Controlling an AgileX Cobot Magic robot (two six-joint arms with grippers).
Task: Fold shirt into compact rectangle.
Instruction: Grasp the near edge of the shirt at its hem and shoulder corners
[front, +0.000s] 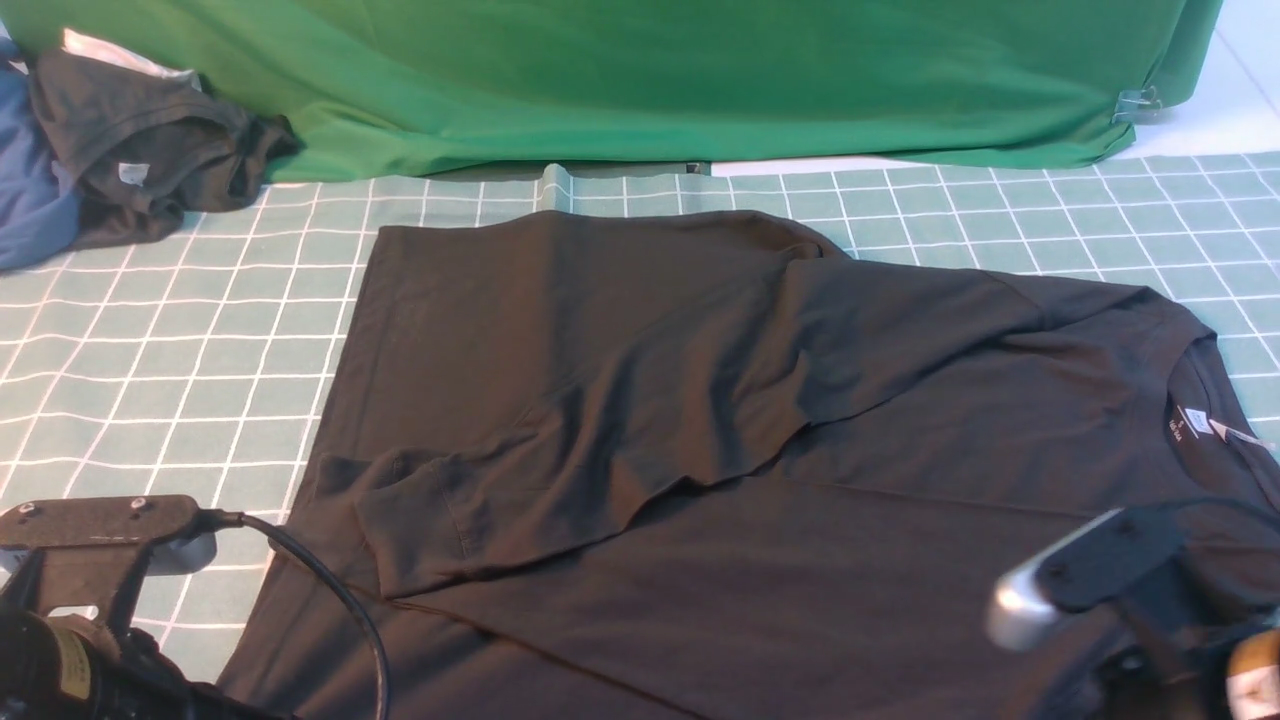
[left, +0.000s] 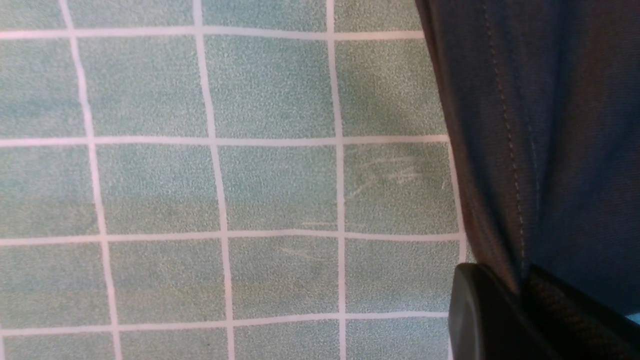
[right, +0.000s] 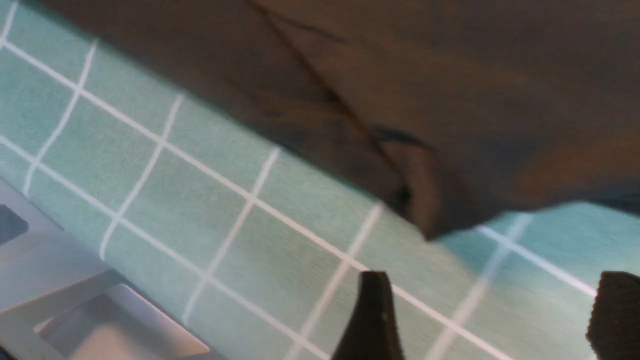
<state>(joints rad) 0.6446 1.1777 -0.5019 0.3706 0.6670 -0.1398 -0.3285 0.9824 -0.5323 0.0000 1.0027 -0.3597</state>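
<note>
Looks early in the folding, with both sleeves (front: 700, 410) laid inward over the shirt (front: 900, 540), spread neck-right on the table (front: 240, 340), pinches an edge in the left gripper (left: 522, 292), holds the right gripper (right: 490, 280) open, and needs body folds next.

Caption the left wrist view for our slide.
Left gripper pinching the black shirt's stitched hem beside the white-gridded green cloth.
</note>
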